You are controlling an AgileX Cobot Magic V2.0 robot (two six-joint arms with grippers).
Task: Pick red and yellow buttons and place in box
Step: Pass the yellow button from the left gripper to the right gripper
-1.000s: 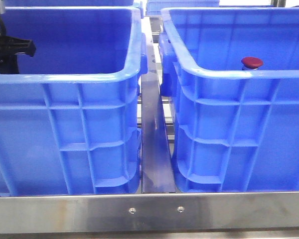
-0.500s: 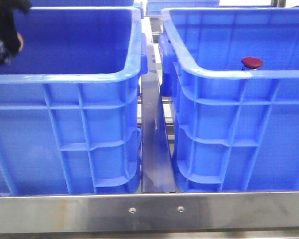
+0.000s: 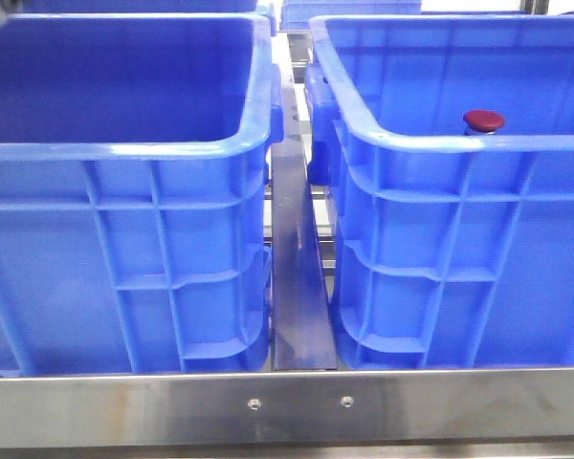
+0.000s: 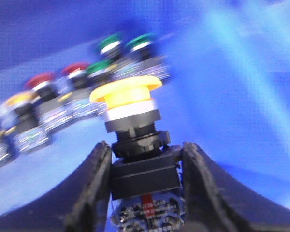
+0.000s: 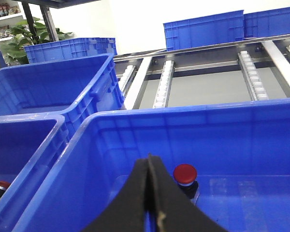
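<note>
My left gripper point(image 4: 145, 150) is shut on the black body of the yellow button point(image 4: 126, 91), whose cap points away from the wrist; the view is blurred. The red button point(image 3: 484, 120) stands upright inside the right-hand blue box point(image 3: 440, 142). It also shows in the right wrist view point(image 5: 185, 173), just beyond and beside my right gripper point(image 5: 149, 158). That gripper is shut and empty, above the inside of this box point(image 5: 183, 114). In the front view the right gripper is not seen, and only a dark blur shows at the top left corner.
A second, matching blue crate point(image 3: 124, 153) stands on the left, a metal rail point(image 3: 297, 287) between the two. A row of several other buttons point(image 4: 77, 82), red, green and yellow, lies on the crate floor behind the held one. More crates point(image 5: 203, 29) and roller tracks lie beyond.
In the front view my left gripper has risen from inside the left crate, up and to the left, and almost left the frame. The red button and crates have not moved.
</note>
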